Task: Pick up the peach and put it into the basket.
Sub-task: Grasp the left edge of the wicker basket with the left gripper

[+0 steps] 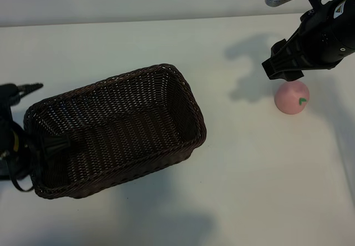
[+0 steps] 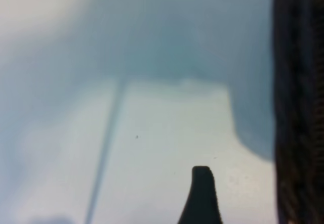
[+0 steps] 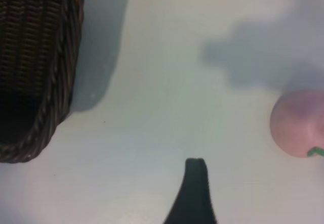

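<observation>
The peach (image 1: 292,97) is a small pale-pink ball with a green leaf mark, resting on the white table at the right. It also shows at the edge of the right wrist view as the peach (image 3: 298,123). My right gripper (image 1: 284,71) hangs open just above and behind it, not touching it, with nothing between its fingers. One dark finger (image 3: 195,186) shows over bare table. The dark-brown wicker basket (image 1: 188,99) stands left of centre with no fruit inside. My left gripper (image 1: 25,89) is moving, open, at the table's left edge, beside the basket's short end.
White table (image 1: 249,190) stretches between the basket and the peach and along the front. The basket's wall (image 2: 298,102) fills one side of the left wrist view, close to that finger (image 2: 201,198). The basket's rounded corner (image 3: 35,82) shows in the right wrist view.
</observation>
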Available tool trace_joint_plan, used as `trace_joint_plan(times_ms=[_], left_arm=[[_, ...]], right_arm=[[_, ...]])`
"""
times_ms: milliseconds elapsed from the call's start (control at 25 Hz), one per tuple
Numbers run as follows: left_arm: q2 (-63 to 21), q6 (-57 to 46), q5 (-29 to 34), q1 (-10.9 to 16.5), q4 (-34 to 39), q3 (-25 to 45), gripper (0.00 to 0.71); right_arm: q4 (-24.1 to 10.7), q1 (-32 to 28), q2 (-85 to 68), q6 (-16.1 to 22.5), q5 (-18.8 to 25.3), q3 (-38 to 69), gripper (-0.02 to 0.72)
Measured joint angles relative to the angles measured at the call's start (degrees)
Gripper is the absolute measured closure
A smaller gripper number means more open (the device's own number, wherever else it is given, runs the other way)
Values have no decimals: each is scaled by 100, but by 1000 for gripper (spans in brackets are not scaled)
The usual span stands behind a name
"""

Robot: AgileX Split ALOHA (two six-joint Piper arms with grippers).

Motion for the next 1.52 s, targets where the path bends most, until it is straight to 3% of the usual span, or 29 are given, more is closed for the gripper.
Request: trace_joint_plan(times_ms=[160, 320, 480, 600, 1080, 1240, 1400, 1520], left_arm=[[0, -150, -491, 233, 68, 93, 124], [0, -38, -821, 826, 46, 93, 124], [17, 630, -1273, 1344, -467, 93, 124], [234, 1210, -1531, 1527, -945, 93, 124], [1201, 1538, -2094, 1559, -1353, 93, 135], [1201, 1549, -2175, 1559, -1353, 93, 245], [1201, 1561, -2181, 1559, -1353, 93, 415], [1201, 1643, -2223, 1559, -1366, 93, 465]], right_arm=[[0, 0, 0, -5, 0, 0, 110], [0, 0, 0, -5, 0, 0, 110], [0, 0, 0, -5, 0, 0, 110], [0, 0, 0, -5, 0, 0, 110], [0, 0, 0, -5, -5, 0, 110], [0, 0, 0, -5, -5, 0, 110], [0, 0, 0, -5, -5, 0, 110], [0, 0, 0, -5, -5, 0, 110]])
